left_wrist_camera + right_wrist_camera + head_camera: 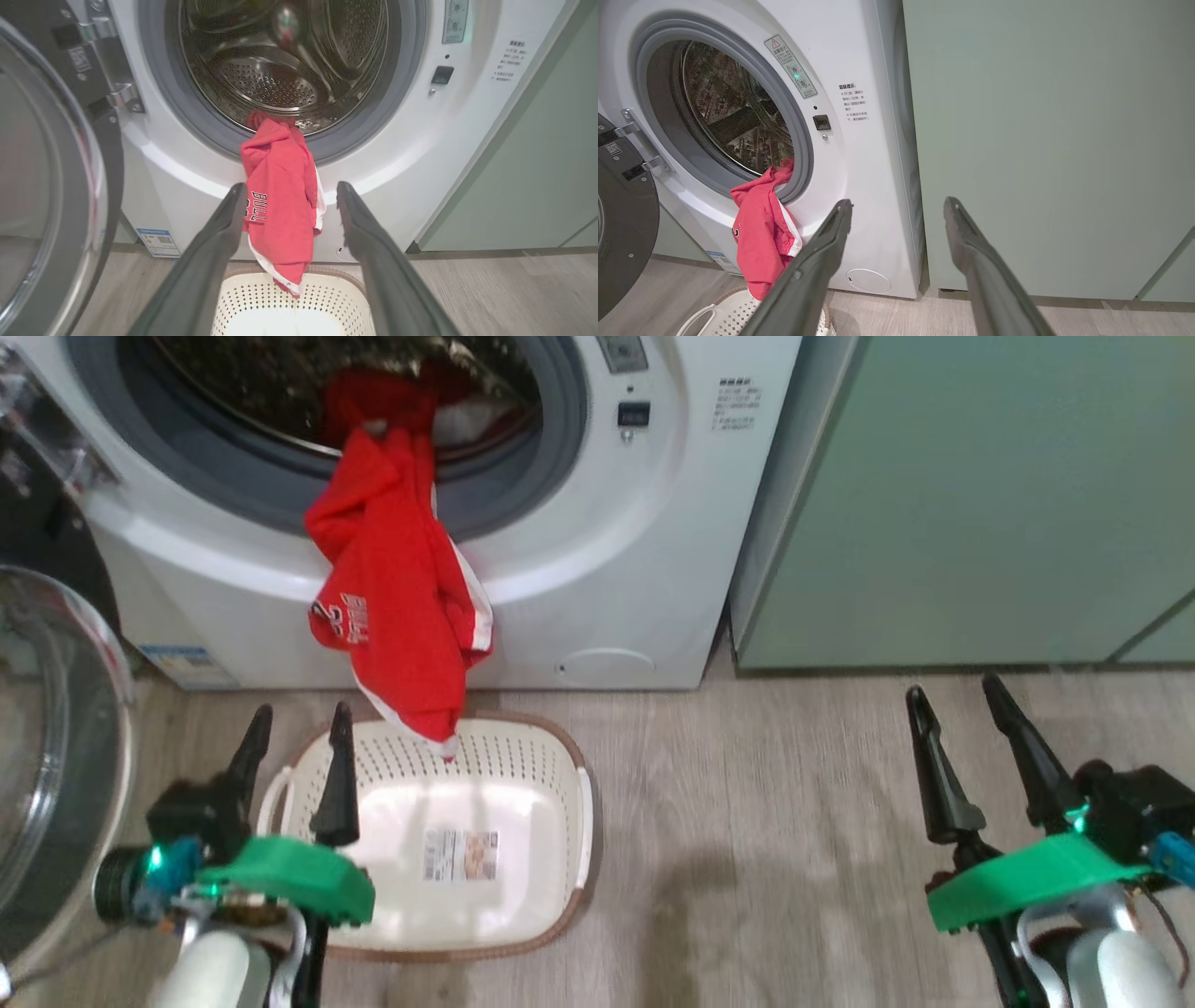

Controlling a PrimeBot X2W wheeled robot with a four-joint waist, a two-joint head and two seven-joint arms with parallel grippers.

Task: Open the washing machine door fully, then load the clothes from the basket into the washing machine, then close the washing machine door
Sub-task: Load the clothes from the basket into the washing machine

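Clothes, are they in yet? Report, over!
Left gripper, right gripper open, empty. Clothes hang out of washing machine, over basket. Would block open door closing.

Pale wood-look floor [794, 821] meets a sage-green cabinet [980, 495].

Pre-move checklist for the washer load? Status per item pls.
1. Washing machine door open: ok, it stands at the left of the opening.
2. Red jersey inside the drum: not ok, most of it hangs down the washing machine front.
3. Basket emptied: ok, its sticker shows; only the jersey's hem dangles into it.
4. Left end effector free: ok, open and empty, by the basket's left edge.
5. Right end effector free: ok, open and empty, over the floor.
6. Gasket clear for closing: not ok, the jersey crosses it.
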